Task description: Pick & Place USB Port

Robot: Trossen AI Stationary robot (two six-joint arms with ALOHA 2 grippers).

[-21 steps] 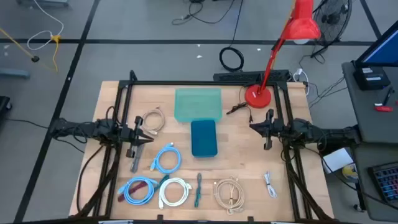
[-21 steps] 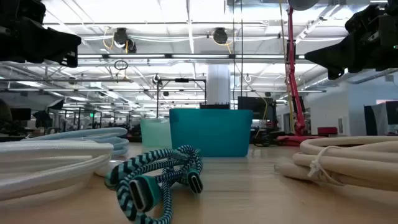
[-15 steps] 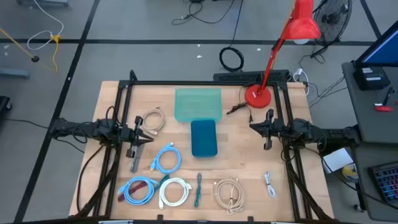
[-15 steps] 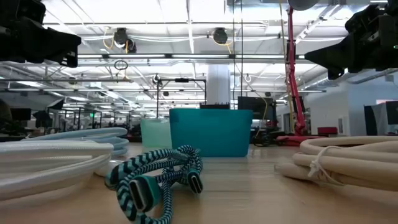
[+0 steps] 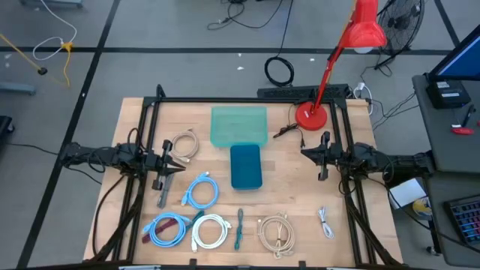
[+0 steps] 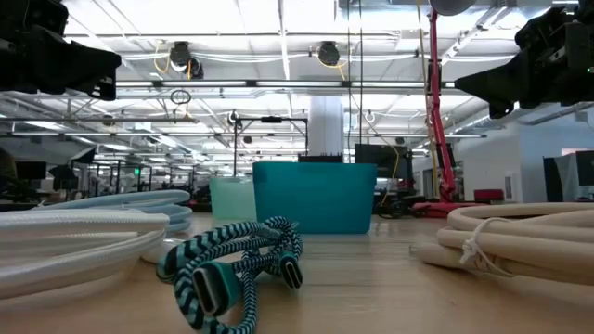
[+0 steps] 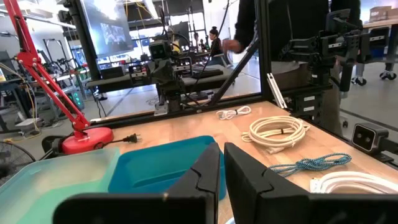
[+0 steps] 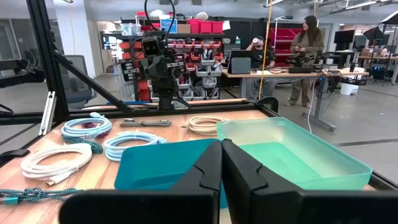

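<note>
Wooden table (image 5: 292,202), seemingly glossy plastic bins (image 5: 245,166).

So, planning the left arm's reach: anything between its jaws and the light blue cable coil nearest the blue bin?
Nothing visible. The left gripper, jaws shut, hangs above the table; the light blue cable coil lies uncovered nearby.

Floor (image 5: 187,30): grey, crossed by dark seam lines; a coiled black cable (image 5: 280,71) is seen lying on it beyond the table, and a yellow cord (image 5: 56,46) at far left. A fan (image 5: 401,21) is partly visible at the upper right corner of the high view. A side desk (image 5: 450,112) with a monitor edge and keyboard is noted at far right. Ceiling (image 6: 278,37): open, with rows of strip lights and hanging ducts. Shelving with red bins (image 8: 199,26) is seen at the back wall. One person is sitting and another standing at a workbench (image 8: 280,73). An office chair (image 8: 78,81) is noted nearby.
</note>
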